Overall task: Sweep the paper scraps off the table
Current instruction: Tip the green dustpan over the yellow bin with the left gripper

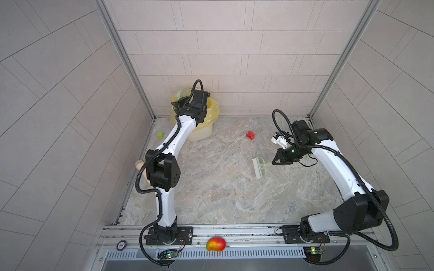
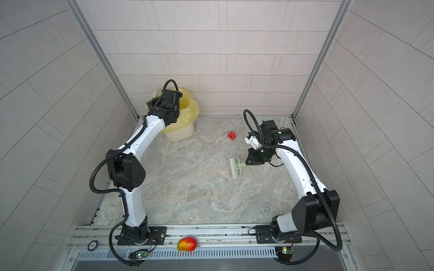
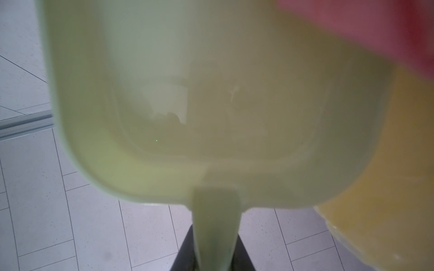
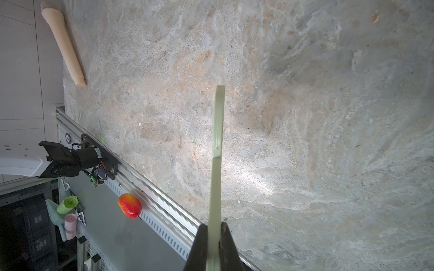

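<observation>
Mid-table: right gripper (image 4: 214,226) clamped tight on pale green plastic brush (image 1: 259,167) handle. Beyond brush, on grey-beige marbled table (image 1: 211,187): red crumpled paper scrap (image 1: 250,135), jagged, small. Far corner: left gripper (image 3: 216,228) pinching pale green plastic dustpan (image 3: 187,117) handle above yellow-lined white bin (image 1: 202,137); pink-red blur at pan edge.

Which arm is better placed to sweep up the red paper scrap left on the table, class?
Right. Its jaws are shut on the brush, with the red scrap nearby on the table. The left arm holds the dustpan up at the bin, farther away.
</observation>
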